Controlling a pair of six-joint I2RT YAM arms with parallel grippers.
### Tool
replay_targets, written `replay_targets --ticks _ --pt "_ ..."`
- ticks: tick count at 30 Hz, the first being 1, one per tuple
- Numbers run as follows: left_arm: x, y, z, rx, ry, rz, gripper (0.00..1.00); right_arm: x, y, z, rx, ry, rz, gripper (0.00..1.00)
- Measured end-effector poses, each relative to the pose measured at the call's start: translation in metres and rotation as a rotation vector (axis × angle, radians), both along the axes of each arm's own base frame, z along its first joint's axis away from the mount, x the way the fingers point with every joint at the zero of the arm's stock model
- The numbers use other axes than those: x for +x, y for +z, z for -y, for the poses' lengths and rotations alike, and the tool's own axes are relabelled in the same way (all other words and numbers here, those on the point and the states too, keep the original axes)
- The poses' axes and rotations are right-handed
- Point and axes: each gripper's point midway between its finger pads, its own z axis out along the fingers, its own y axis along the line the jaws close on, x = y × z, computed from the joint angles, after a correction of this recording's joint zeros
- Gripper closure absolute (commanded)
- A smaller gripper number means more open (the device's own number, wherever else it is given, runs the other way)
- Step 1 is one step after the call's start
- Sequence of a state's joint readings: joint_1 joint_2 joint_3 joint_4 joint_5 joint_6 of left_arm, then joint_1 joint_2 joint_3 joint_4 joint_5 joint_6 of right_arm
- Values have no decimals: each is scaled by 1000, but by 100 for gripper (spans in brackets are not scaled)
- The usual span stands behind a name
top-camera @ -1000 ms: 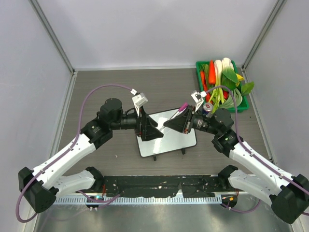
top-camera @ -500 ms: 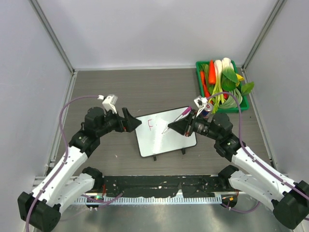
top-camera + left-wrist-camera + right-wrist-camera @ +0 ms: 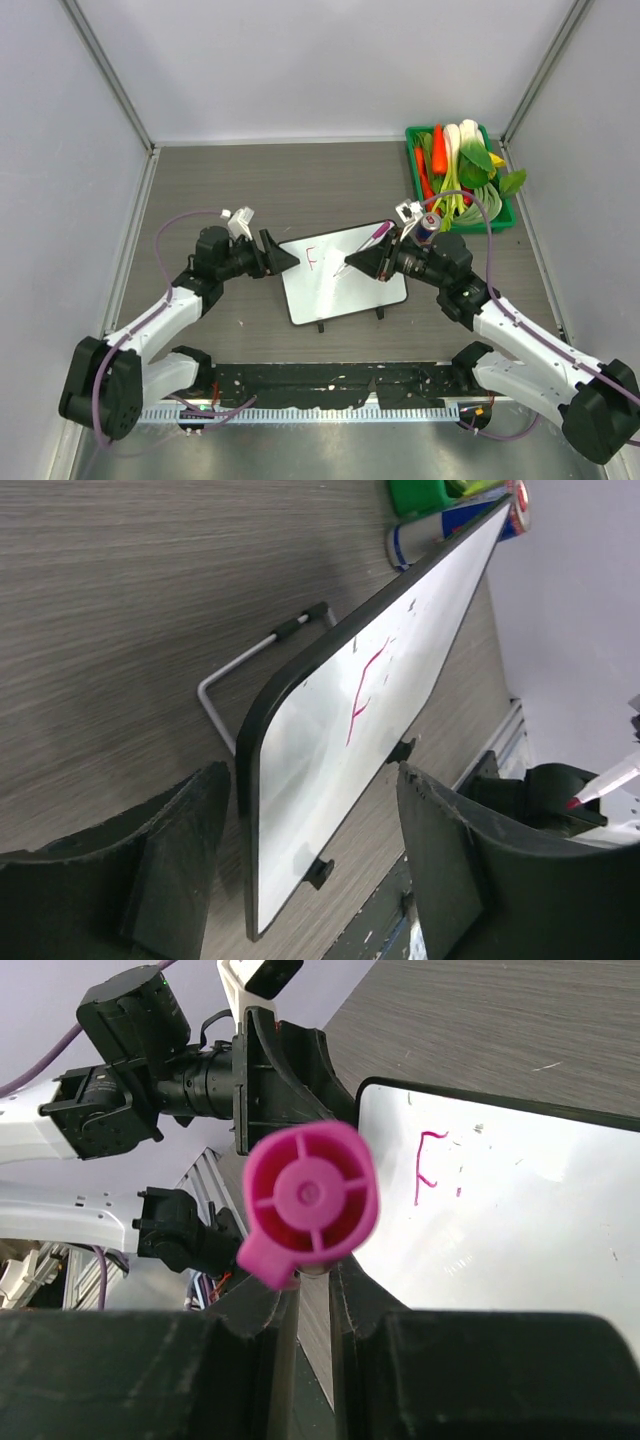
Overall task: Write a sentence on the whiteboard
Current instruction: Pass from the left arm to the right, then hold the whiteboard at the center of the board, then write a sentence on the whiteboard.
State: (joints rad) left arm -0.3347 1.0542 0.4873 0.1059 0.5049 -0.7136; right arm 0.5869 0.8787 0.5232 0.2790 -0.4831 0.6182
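Note:
The whiteboard [image 3: 350, 290] stands tilted on the table's middle. Of the sentence, only a pink "F" [image 3: 312, 260] and a small dot beside it show near its upper left. My left gripper [image 3: 285, 258] is open at the board's left edge. In the left wrist view its gripper [image 3: 312, 778] has wide-apart fingers [image 3: 180, 850] on either side of the board's corner [image 3: 300, 780], not touching. My right gripper [image 3: 372, 262] is shut on a pink marker [image 3: 365, 245], tip over the board right of the "F". The right wrist view shows the marker's end [image 3: 310, 1200] and the board [image 3: 520, 1230].
A green tray [image 3: 412, 150] of vegetables stands at the back right. A small blue and white can [image 3: 428, 222] lies behind the board's right corner, by the right arm. The board's wire stand [image 3: 250, 670] juts out behind it. Enclosure walls ring the table.
My left gripper has pulled back from over the board's left part to its left edge, uncovering the pink "F". My right gripper has come down slightly with the marker.

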Motion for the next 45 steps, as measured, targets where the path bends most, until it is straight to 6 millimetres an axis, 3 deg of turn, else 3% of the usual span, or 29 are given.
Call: replay_targets --ticks 5,8,15,20,28,45 --pt "5 1 11 -76 -48 36 54 5 -5 -2 -8 -10 -10 99" --pt "5 0 13 -90 -66 57 74 9 -11 -3 -21 -14 -18 99" --pt "-1 3 17 -124 -108 113 99 22 -29 -9 -53 -26 -39 99" --pt "-3 -4 15 -100 -109 106 100 34 -34 -8 -70 -68 -36 99" --pt "-8 -6 8 -64 -88 105 100 51 -19 -6 -65 -152 41 99" --pt "-15 -8 2 -40 -68 113 100 53 -47 -23 -192 -201 87 98"
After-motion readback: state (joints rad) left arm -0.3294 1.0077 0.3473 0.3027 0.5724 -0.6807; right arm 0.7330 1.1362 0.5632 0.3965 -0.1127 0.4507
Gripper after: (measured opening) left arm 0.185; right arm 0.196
